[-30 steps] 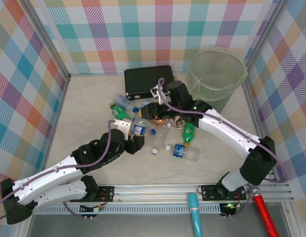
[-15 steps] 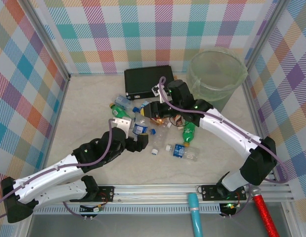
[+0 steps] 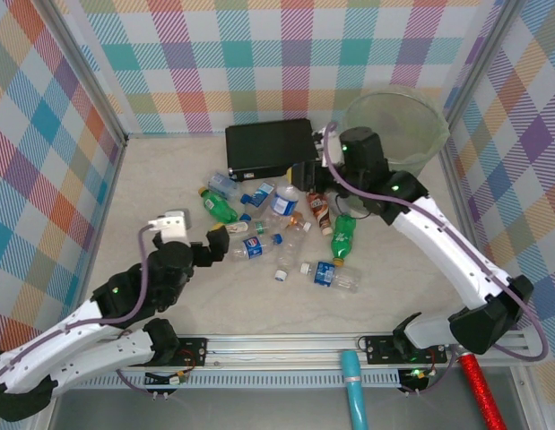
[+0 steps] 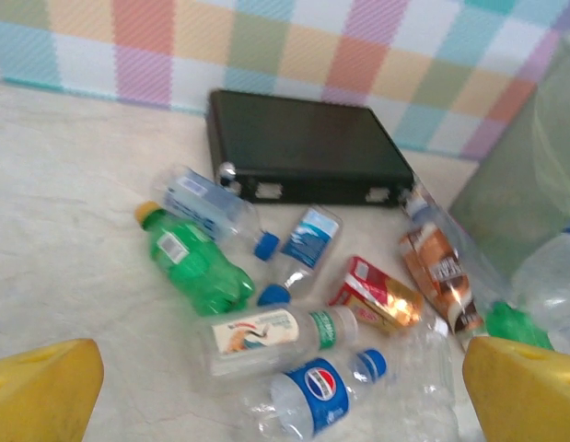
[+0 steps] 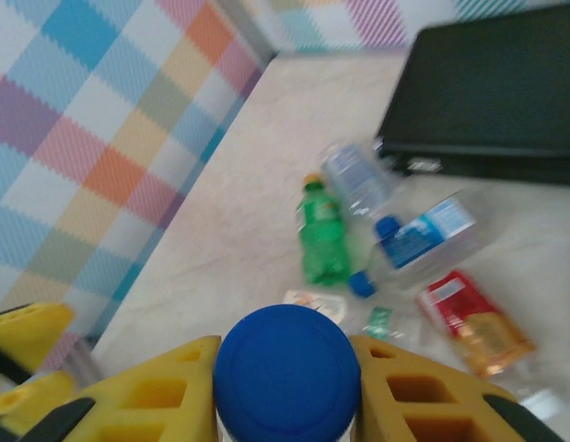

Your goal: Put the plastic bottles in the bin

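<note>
The left gripper (image 3: 220, 244) hovers at the near-left edge of the bottles (image 3: 286, 228). Its fingers (image 4: 40, 387) are spread wide and grip nothing. This stance suits a descent onto the nearest item, the Pepsi bottle (image 4: 319, 394), which lies on its side just ahead, between the fingers. The other bottles lie scattered at the centre of the table (image 3: 169, 188), most on their sides and some touching, so each probably needs a separate pick.

Farther and to the right, the right gripper (image 3: 307, 172) is closed on a blue-capped bottle (image 5: 286, 366). The fingers flank the cap end, a grip that should leave the body free to drop cleanly on release. The gripper stands over the far edge of the pile, beside the case (image 3: 266, 148), with the bin (image 3: 394, 134) just to its right. Judged step: carry to the bin.

The bin stands in the far-right corner with its liner in place. Whether it holds any bottle cannot be told.
</note>
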`<move>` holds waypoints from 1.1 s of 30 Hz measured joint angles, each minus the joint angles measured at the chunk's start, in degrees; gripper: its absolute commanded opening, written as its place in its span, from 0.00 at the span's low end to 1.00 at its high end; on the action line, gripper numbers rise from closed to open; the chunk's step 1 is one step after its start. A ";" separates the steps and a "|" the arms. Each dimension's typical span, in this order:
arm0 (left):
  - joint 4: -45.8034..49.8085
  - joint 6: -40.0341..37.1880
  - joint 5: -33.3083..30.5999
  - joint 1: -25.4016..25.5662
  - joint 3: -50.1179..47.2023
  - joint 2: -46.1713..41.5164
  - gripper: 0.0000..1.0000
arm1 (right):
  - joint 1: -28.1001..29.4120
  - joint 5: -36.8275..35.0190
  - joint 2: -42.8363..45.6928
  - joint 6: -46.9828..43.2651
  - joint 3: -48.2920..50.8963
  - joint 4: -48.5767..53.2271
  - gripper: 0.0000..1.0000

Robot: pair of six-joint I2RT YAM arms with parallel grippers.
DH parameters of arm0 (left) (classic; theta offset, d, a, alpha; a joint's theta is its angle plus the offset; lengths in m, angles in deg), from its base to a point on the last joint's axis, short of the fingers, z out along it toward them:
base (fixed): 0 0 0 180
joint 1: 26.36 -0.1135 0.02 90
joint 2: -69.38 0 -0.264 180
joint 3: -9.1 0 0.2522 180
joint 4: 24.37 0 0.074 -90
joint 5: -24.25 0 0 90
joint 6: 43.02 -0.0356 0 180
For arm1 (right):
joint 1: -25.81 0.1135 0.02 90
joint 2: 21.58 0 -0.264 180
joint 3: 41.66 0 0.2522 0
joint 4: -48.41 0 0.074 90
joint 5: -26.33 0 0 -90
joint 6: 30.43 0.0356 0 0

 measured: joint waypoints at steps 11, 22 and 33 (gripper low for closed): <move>5.18 1.86 -5.79 0.00 0.00 -6.36 1.00 | -8.83 -22.77 2.19 -12.24 -11.89 3.30 0.29; 7.10 2.38 -6.19 0.00 0.00 -6.36 1.00 | -16.52 -35.41 -5.05 -23.71 -12.98 -7.54 0.31; 9.11 2.58 -5.73 0.00 0.00 -6.36 1.00 | -19.71 -32.74 -18.47 -22.23 -16.04 -5.70 0.49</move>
